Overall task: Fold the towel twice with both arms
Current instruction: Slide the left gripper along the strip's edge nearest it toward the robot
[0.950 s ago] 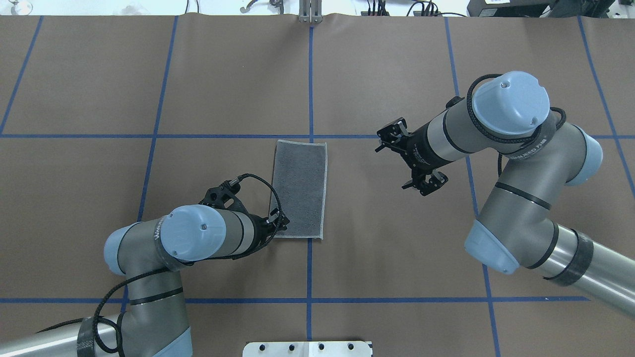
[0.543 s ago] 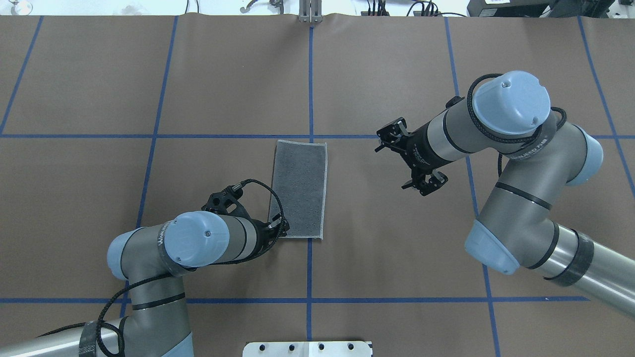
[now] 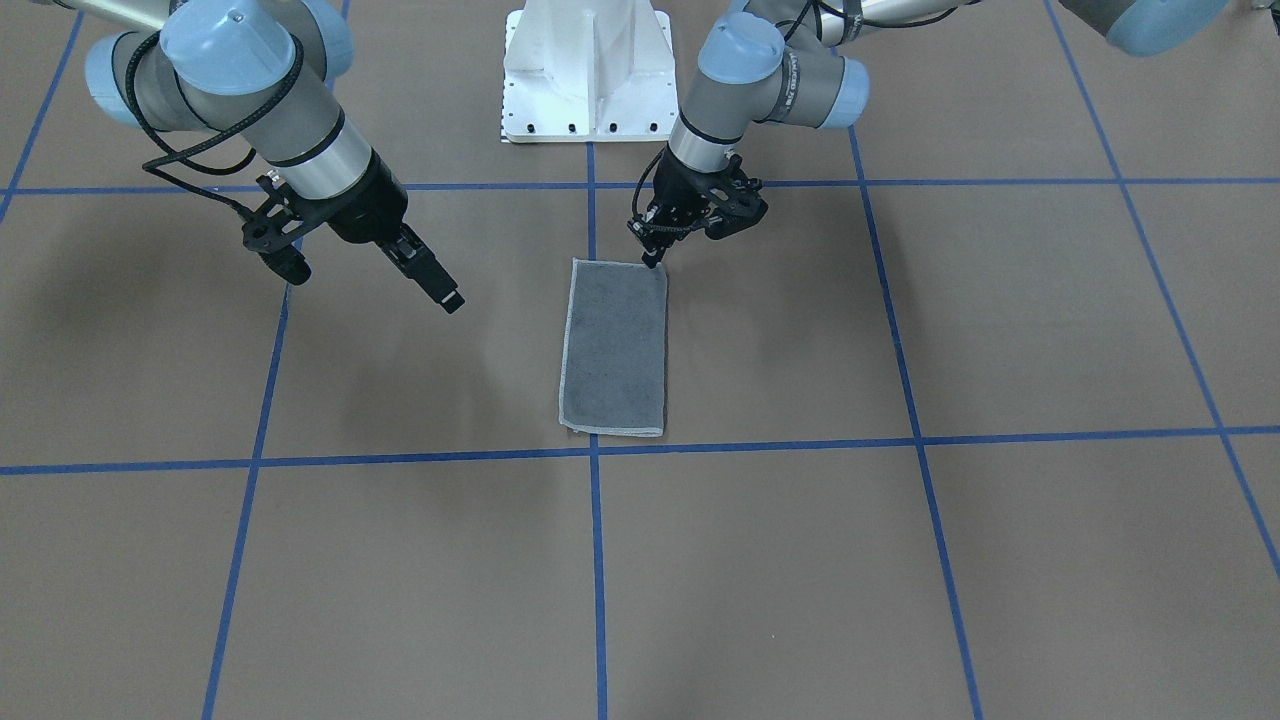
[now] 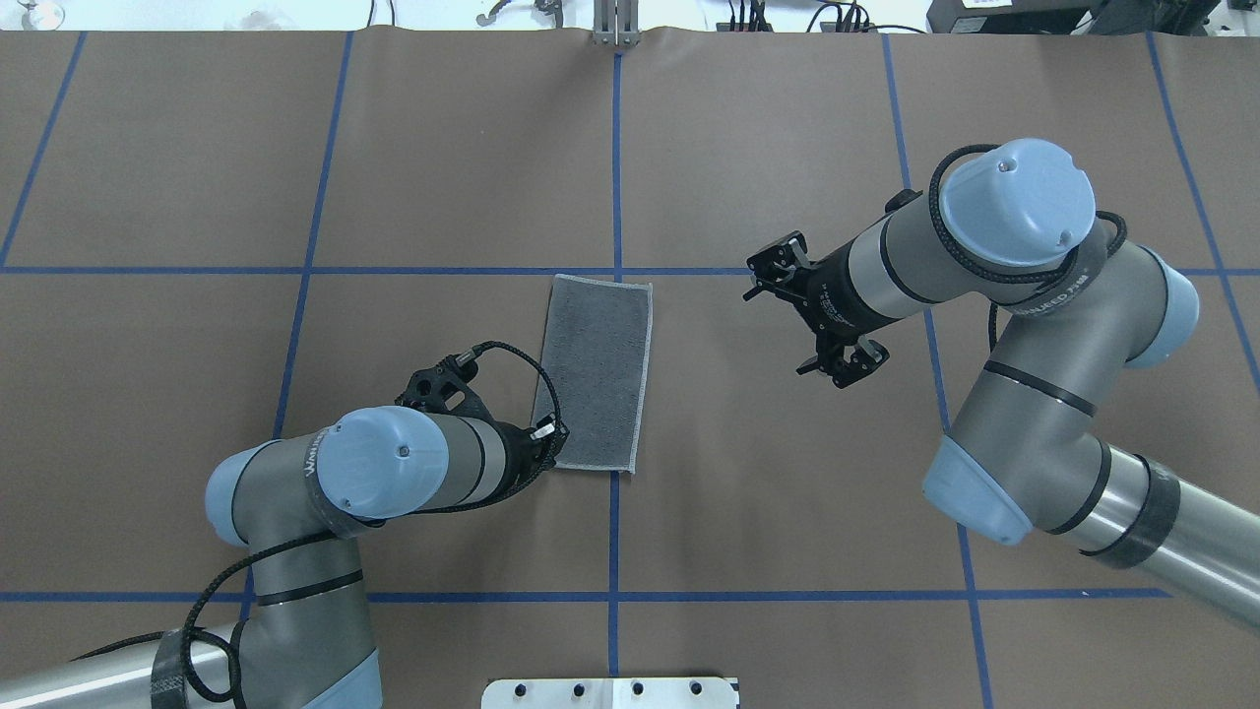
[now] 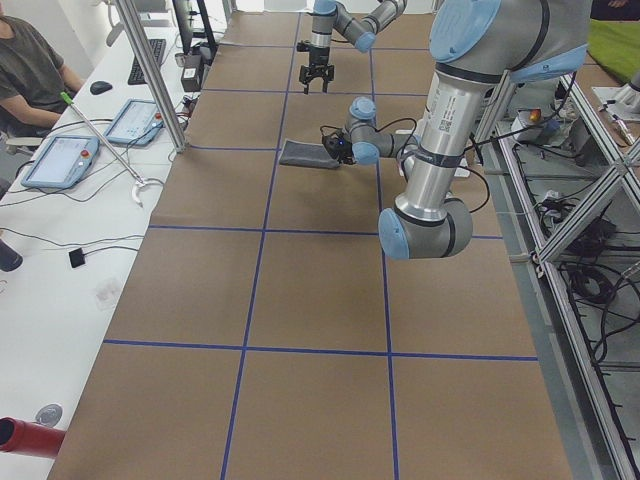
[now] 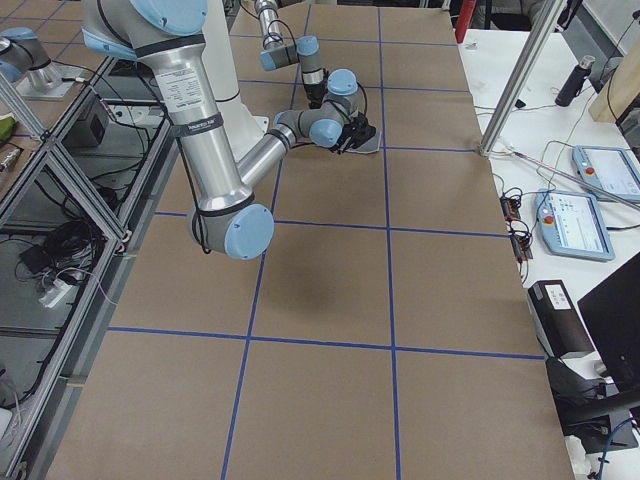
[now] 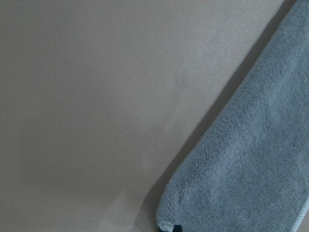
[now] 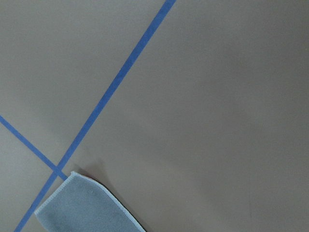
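Towel [image 4: 596, 374] lay flat mid-worktop [image 4: 787, 492], already folded 1 time: long rectangle, grey terry face up, pale stitched edge. Left tool [image 3: 650, 255] sat at its near left corner, grip unclear. Right tool [image 4: 783, 330] was spread wide, well apart from it. Risk: the cloth is limp, so pinching only 1 layer would peel the fold open or drag it askew.

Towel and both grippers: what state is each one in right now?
Towel: folded once into a narrow strip, grey face up, lying flat on the table.
Left gripper: down at the towel's corner nearest the robot on its left side, fingers close together; whether it has pinched the corner is unclear.
Right gripper: open wide, empty, held above the table clear of the towel.
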### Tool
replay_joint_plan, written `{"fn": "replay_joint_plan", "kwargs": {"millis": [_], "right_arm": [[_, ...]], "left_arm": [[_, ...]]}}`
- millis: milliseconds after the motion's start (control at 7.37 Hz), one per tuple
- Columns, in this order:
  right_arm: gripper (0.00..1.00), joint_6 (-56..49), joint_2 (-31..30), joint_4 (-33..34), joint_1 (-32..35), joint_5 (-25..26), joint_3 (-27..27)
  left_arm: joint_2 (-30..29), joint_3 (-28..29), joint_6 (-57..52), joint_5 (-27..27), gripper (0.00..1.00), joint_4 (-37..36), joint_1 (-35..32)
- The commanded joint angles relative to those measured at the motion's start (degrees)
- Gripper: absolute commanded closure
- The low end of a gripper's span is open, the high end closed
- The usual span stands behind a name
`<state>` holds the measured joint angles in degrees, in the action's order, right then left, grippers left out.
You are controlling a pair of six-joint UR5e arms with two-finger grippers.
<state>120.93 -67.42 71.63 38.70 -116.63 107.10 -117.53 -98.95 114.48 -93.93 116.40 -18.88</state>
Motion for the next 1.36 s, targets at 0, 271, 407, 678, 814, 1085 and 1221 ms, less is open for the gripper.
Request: {"fn": "replay_joint_plan", "kwargs": {"millis": [0,271,407,678,814,1085,1221], "right_arm": [[0.00,0.0,0.0,0.0,0.2,0.0,0.0],[0.00,0.0,0.1,0.0,0.4,-0.1,0.0],[0.00,0.0,0.0,0.0,0.6,-0.1,0.5],[0.00,0.0,0.2,0.0,0.8,-0.1,0.4],[0.00,0.0,0.2,0.0,0.8,-0.1,0.5],[0.00,0.3,0.1,0.0,0.8,-0.1,0.5],[0.00,0.3,0.0,0.0,0.8,0.0,0.5]], "left_arm": [[0.1,-1.7,0.1,0.1,1.00,0.0,-0.1],[0.3,-1.2,0.0,0.1,1.00,0.0,0.0],[0.6,-1.1,-0.1,0.1,0.61,0.0,0.0],[0.7,-1.6,-0.6,0.1,0.26,-1.5,-0.1],[0.7,-1.2,-0.7,0.2,0.30,-1.6,-0.1],[0.6,-0.1,-0.7,0.2,0.38,-1.6,-0.5],[0.5,0.2,-0.7,0.9,0.44,-1.6,-0.3]]}}
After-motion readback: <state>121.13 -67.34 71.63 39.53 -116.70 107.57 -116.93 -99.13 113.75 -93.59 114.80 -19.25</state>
